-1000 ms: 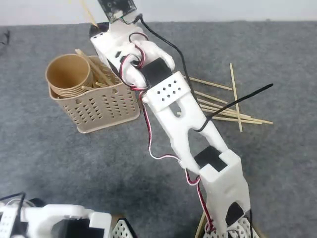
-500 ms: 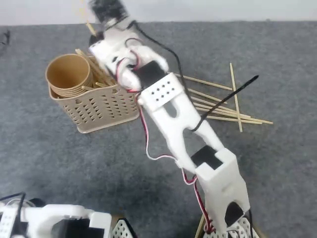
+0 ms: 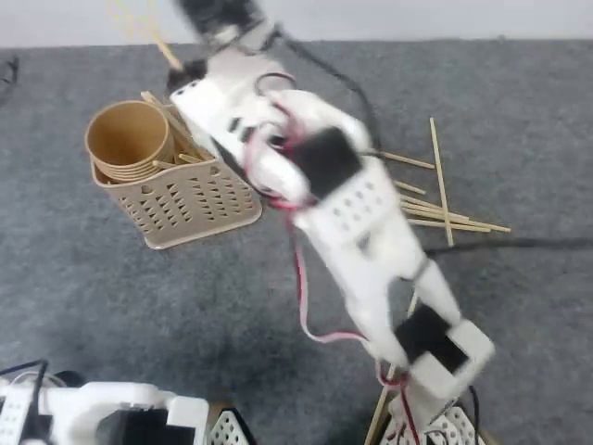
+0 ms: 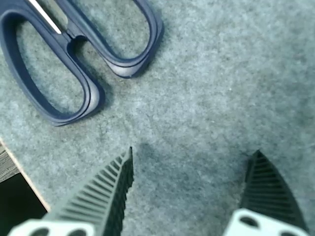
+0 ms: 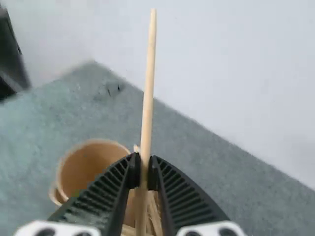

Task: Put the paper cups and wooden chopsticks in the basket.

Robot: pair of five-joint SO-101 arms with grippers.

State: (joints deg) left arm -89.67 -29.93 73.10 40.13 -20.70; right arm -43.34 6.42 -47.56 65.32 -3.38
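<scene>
Gripping a chopstick [image 5: 147, 73], right claw [image 5: 141, 174] hovered over basket [image 3: 185, 199] w/ cups [image 3: 130, 139]; left claw [image 4: 189, 182] sat released by scissors [image 4: 74, 49].

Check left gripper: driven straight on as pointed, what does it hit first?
Probably the bare grey felt table cover, dead ahead of the left gripper. The dark blue plastic scissor handles lie off that line, to one side. Depth is unclear.

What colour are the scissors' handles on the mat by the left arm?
Dark blue. The scissors handles show best in the left wrist view.
</scene>
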